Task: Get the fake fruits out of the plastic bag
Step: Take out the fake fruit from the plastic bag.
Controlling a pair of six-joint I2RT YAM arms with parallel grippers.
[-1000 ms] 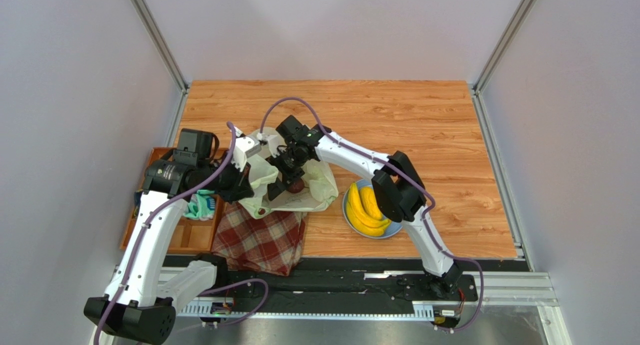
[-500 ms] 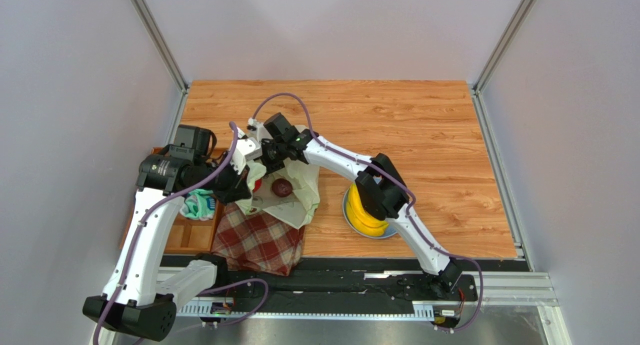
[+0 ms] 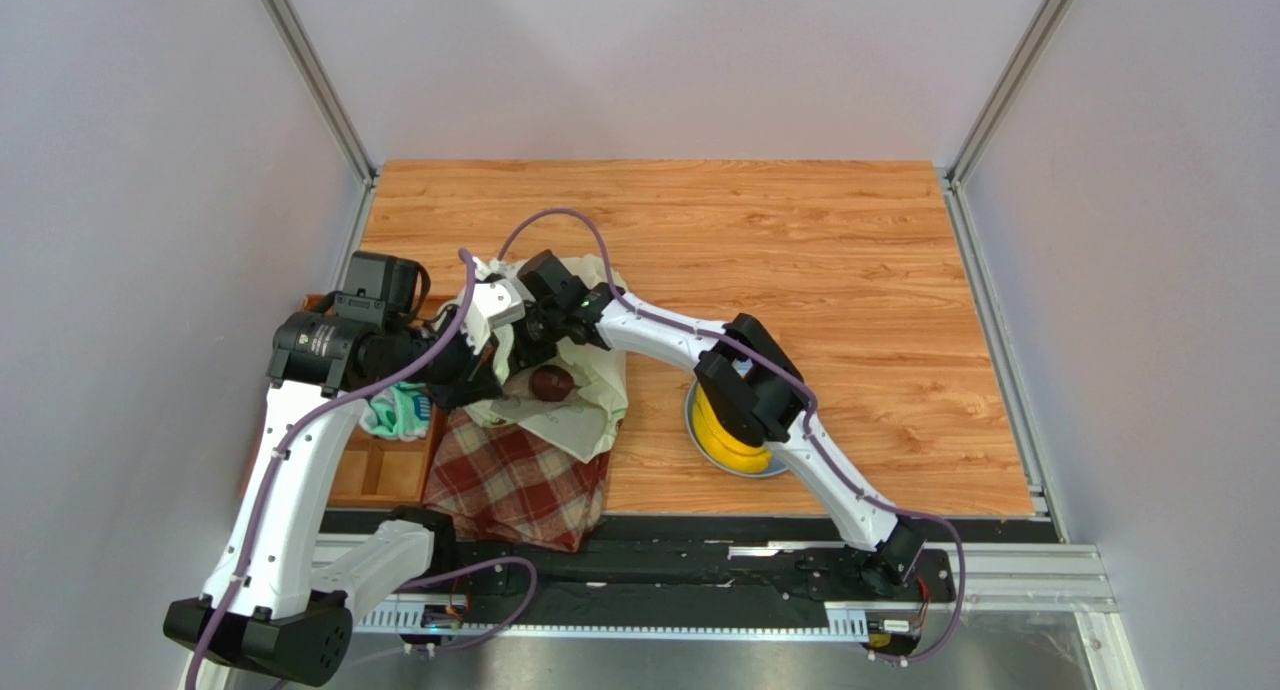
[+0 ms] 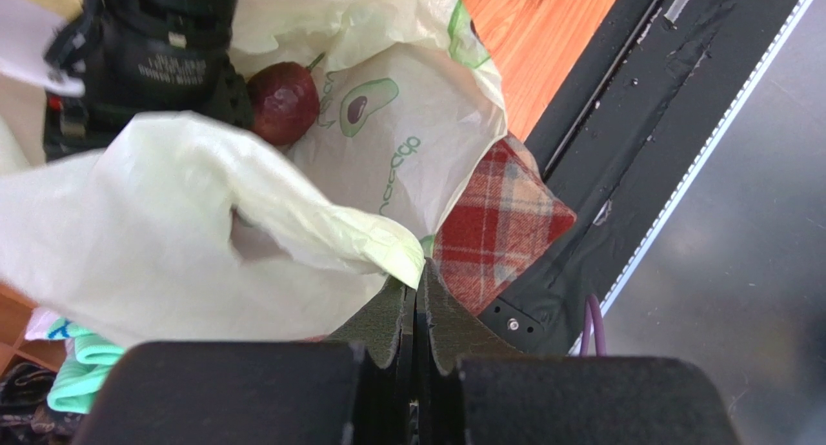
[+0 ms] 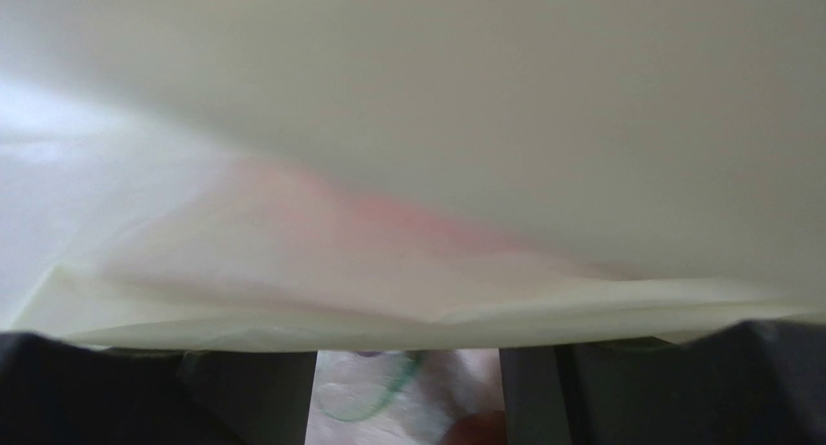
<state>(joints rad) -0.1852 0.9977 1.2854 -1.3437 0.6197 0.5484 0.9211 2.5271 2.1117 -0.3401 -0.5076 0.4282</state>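
The plastic bag (image 3: 594, 398) lies crumpled on the red plaid cloth (image 3: 519, 483). My left gripper (image 3: 478, 372) is shut on the bag's edge (image 4: 393, 256) and holds it up. A dark purple fruit (image 3: 553, 383) lies in the bag's mouth and also shows in the left wrist view (image 4: 284, 102). My right gripper (image 3: 529, 323) reaches into the bag beside that fruit; its fingers (image 5: 242, 397) are closed around a red fruit under the bag film (image 5: 417, 174). A pink blur shows through the film. The yellow banana bunch (image 3: 733, 447) lies on the blue plate (image 3: 694, 428), partly hidden by the right arm.
A wooden tray (image 3: 361, 473) with a teal cloth (image 3: 398, 410) sits left of the plaid cloth. The black rail (image 3: 676, 563) runs along the table's near edge. Grey walls enclose the table on three sides.
My right gripper has moved left and deeper into the bag. The bag and the dark purple fruit have shifted left with it. My left gripper has kept its hold.
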